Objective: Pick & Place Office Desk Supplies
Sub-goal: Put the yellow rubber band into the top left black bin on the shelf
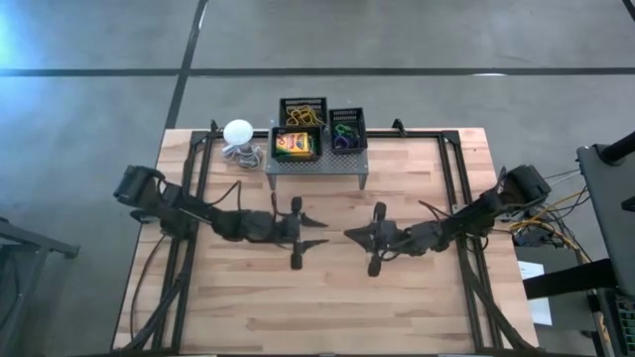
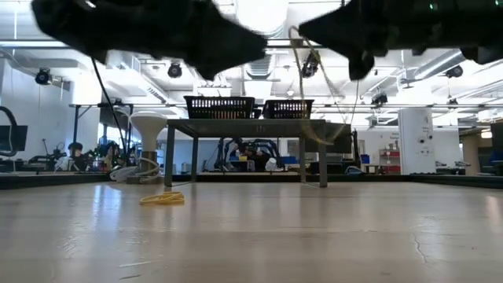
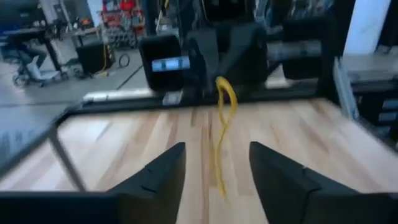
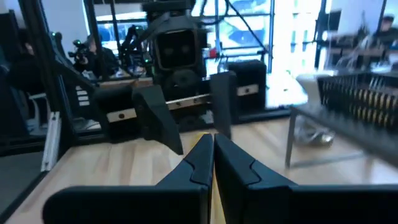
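The right gripper (image 4: 212, 149) is found at the centre of the high view, its fingers pressed together; in the left wrist view a thin yellow rubber band (image 3: 222, 124) is seen dangling from it, so it is judged to be clenched on that band. The left gripper (image 1: 319, 232) is placed just opposite, tip to tip but apart, with its fingers spread and nothing between them. The band hangs above bare tabletop, well short of the grey perforated stand (image 1: 317, 165) at the upper centre of the high view. On that stand a mesh tray (image 1: 303, 111) of tan bands, a second mesh tray (image 1: 347, 129) of coloured rings and a yellow-and-green box (image 1: 295, 146) are noted. A small yellow heap (image 2: 163, 198), probably more bands, lies on the table at the lower left of the low view. The step in hand is judged to be a handover of the band from the right gripper to the left. Next, a closing of the left gripper on the band is called for, then release by the right gripper.
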